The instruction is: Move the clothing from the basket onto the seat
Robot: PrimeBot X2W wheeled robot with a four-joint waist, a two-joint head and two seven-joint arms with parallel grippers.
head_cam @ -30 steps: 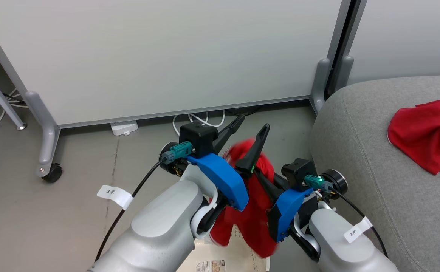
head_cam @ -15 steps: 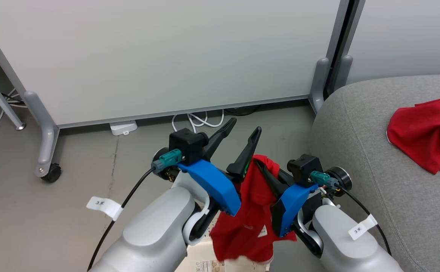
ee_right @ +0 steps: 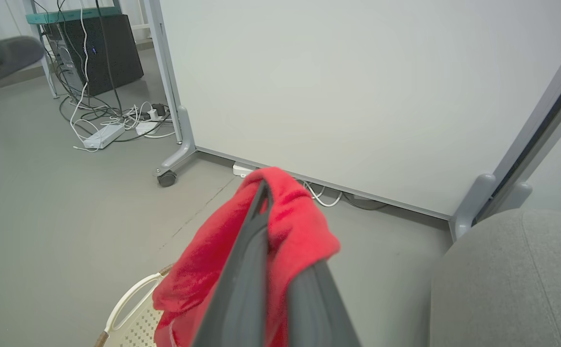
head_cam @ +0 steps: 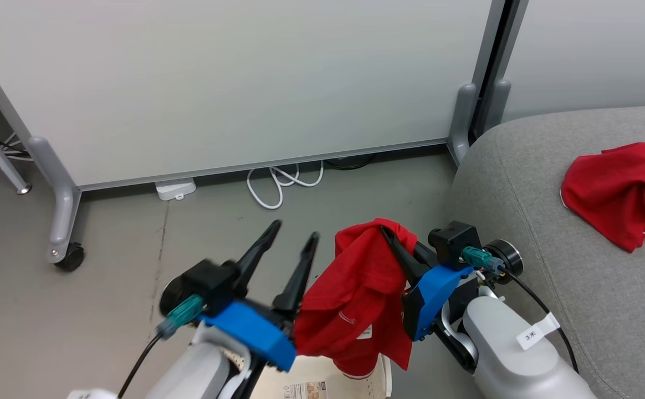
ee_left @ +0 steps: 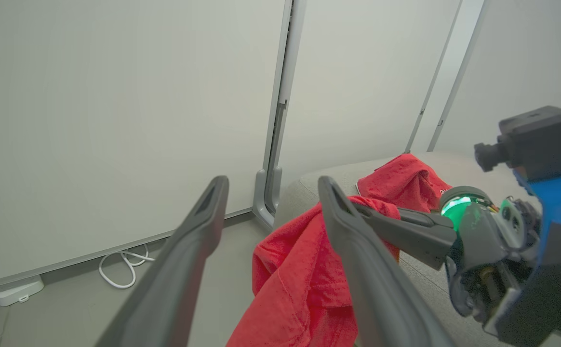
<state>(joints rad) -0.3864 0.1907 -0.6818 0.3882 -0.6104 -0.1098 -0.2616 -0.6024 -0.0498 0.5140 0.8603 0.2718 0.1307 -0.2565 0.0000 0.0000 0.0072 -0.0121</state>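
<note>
Cloth hangs at the lower centre of the head view: one red garment [head_cam: 356,299] is held by the right gripper [head_cam: 389,238], whose two dark fingers are pressed together on a bunched fold at its top. The fabric caps the fingertips and drapes down and towards the left of the frame. In the right wrist view the same fold wraps over the fingers; one finger shows bare up the middle of the red, while the tip of the other is buried under it. The garment's white-trimmed hem hangs in front of the basket [head_cam: 311,371] at the bottom edge of the head view, and whether it touches the basket cannot be told.

The left gripper [head_cam: 295,230], blurred at the lower left of centre, has its jaws spread wide with nothing between them. The garment hangs just beside its finger nearer the frame's centre, outside the gap.

A second red garment [head_cam: 616,194] lies crumpled on the grey seat [head_cam: 522,221] at the right edge of the head view, well apart from both grippers
</note>
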